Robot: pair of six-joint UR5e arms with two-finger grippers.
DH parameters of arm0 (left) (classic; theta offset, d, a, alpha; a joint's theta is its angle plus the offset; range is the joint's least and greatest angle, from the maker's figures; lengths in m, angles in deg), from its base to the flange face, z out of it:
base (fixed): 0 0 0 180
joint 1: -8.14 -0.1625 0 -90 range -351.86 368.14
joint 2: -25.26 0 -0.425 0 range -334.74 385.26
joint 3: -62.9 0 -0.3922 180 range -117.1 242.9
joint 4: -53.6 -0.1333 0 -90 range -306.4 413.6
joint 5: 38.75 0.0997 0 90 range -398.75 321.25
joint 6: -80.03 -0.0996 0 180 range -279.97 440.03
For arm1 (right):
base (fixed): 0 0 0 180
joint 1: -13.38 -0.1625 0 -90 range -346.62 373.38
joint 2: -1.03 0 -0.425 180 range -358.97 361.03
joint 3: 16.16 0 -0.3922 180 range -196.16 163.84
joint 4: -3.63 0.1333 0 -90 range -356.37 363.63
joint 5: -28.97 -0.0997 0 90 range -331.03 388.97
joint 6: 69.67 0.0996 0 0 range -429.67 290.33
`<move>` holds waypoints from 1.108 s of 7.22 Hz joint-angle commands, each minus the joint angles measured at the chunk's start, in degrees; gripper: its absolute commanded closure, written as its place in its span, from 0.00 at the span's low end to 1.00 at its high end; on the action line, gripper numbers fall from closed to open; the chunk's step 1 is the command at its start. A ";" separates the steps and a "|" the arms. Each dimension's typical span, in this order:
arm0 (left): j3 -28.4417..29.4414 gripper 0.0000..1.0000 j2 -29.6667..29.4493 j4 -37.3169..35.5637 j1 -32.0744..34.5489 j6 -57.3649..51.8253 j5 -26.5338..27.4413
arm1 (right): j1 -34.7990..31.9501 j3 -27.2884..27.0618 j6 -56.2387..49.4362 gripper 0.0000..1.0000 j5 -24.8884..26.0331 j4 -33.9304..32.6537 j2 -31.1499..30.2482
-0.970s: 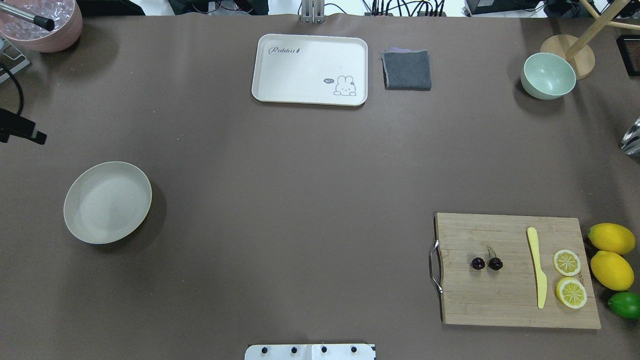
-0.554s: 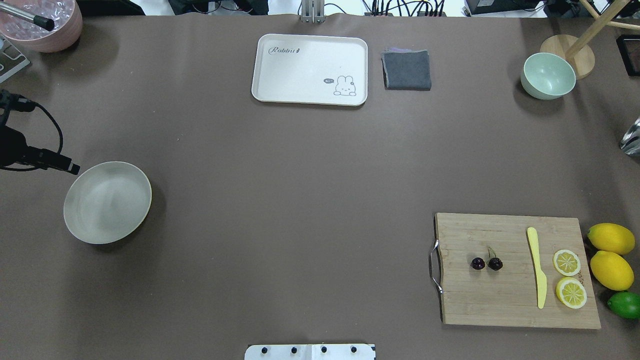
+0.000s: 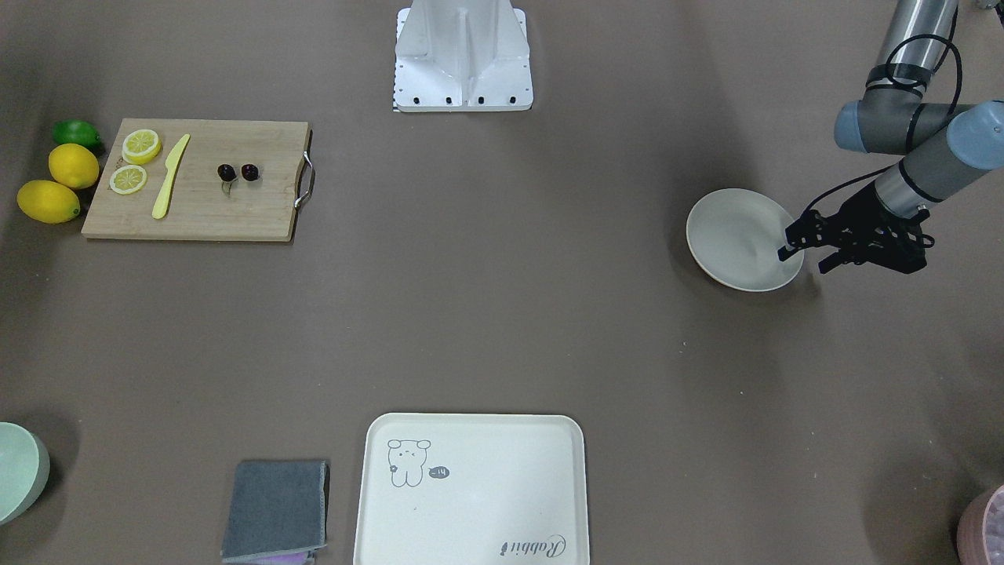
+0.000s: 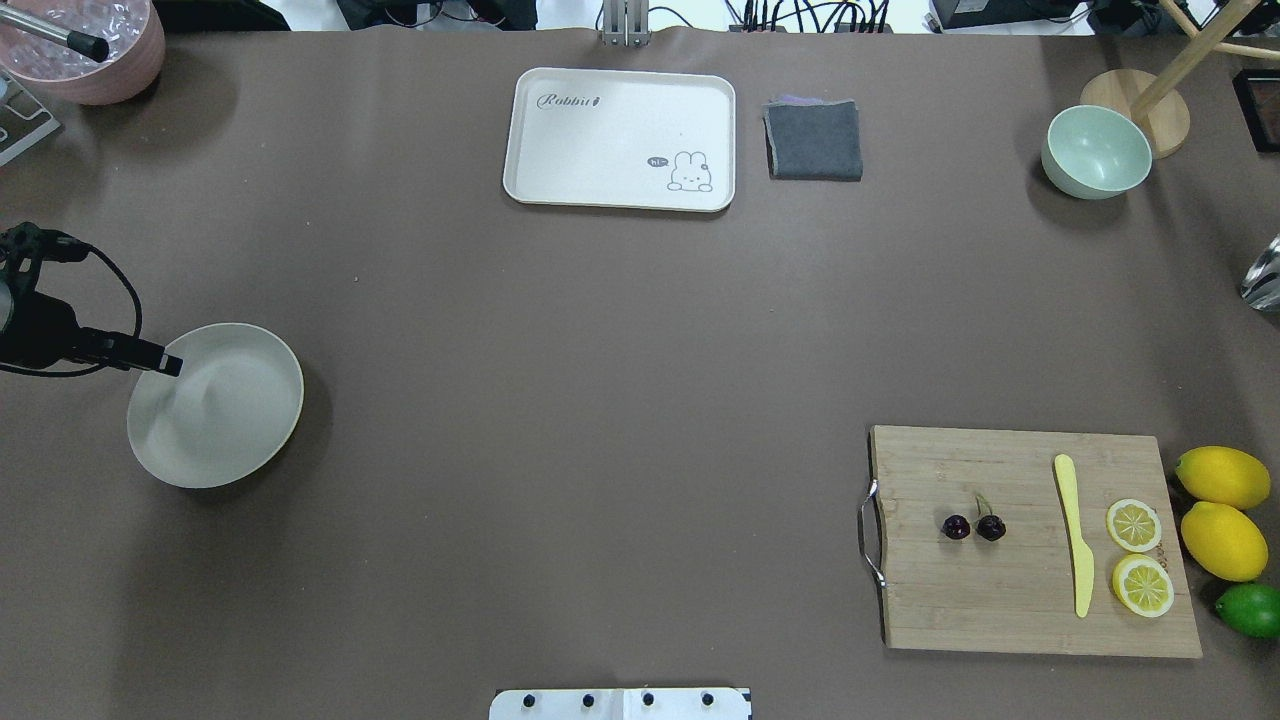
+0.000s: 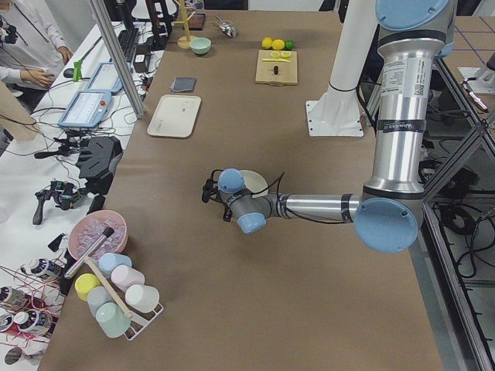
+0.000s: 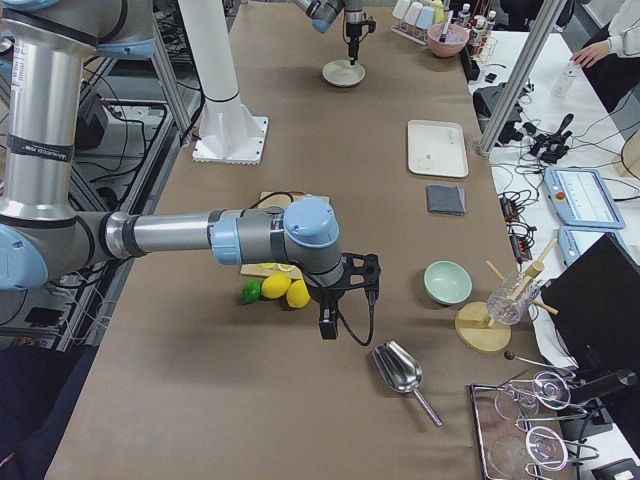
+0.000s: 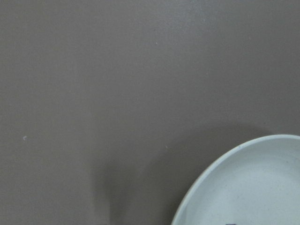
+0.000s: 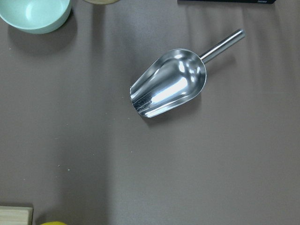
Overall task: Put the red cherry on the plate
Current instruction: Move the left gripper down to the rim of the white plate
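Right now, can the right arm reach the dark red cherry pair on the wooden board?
Probably yes: the dark red cherry pair lies bare, clear of the yellow knife, with the right arm nearby.

I log: red cherry [image 4: 990, 528], glossy skin; plate [image 4: 230, 430], smooth, matt; cutting board [image 4: 1000, 590], grained wood, with metal handle [image 4: 868, 545]; scoop [image 8: 168, 86], mirror-polished metal; cloth [image 4: 814, 140], grey, matt fabric.

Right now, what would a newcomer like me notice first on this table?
The black left pincer hangs open at the rim of the cream plate on the robot's left. Far off on its right, a wooden cutting board carries the tiny dark red cherry pair, a yellow knife and two lemon slices, with bright whole lemons and a lime beside it.
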 commanded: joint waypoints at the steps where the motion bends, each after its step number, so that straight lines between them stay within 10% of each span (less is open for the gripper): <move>1: 0.14 0.96 0.81 1.02 -0.17 0.25 0.08 | 0.00 0.09 -0.02 0.00 0.09 0.00 0.02; 8: -3.72 1.00 -1.80 -1.15 0.96 7.60 -5.16 | 0.00 0.09 -0.02 0.00 -0.08 0.00 0.02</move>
